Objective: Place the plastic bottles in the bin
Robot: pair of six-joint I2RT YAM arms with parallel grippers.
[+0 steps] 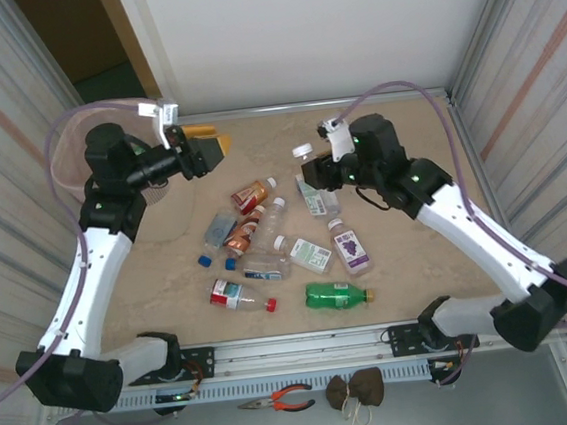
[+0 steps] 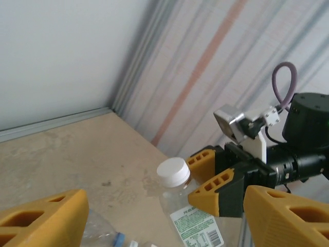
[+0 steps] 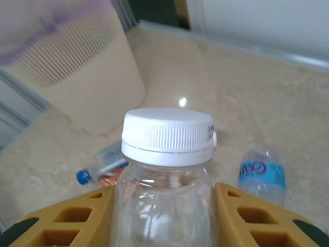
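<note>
My right gripper (image 1: 314,180) (image 3: 164,211) is shut on a clear plastic bottle (image 1: 313,192) (image 3: 165,185) with a white cap (image 3: 168,135), held upright above the table's back middle. The same bottle (image 2: 193,216) appears in the left wrist view between the right gripper's yellow fingers (image 2: 213,190). My left gripper (image 1: 211,151) (image 2: 165,211) stands open and empty near the bin (image 1: 57,154) (image 3: 77,72) at the back left. Several plastic bottles lie in a loose pile mid-table, among them a green one (image 1: 337,294) and a purple-labelled one (image 1: 348,245).
A blue-labelled bottle (image 3: 262,175) lies on the table right of the held one. Striped enclosure walls close in both sides. Pliers (image 1: 279,402) and a brown cloth bundle (image 1: 356,390) lie in front of the base rail (image 1: 297,350).
</note>
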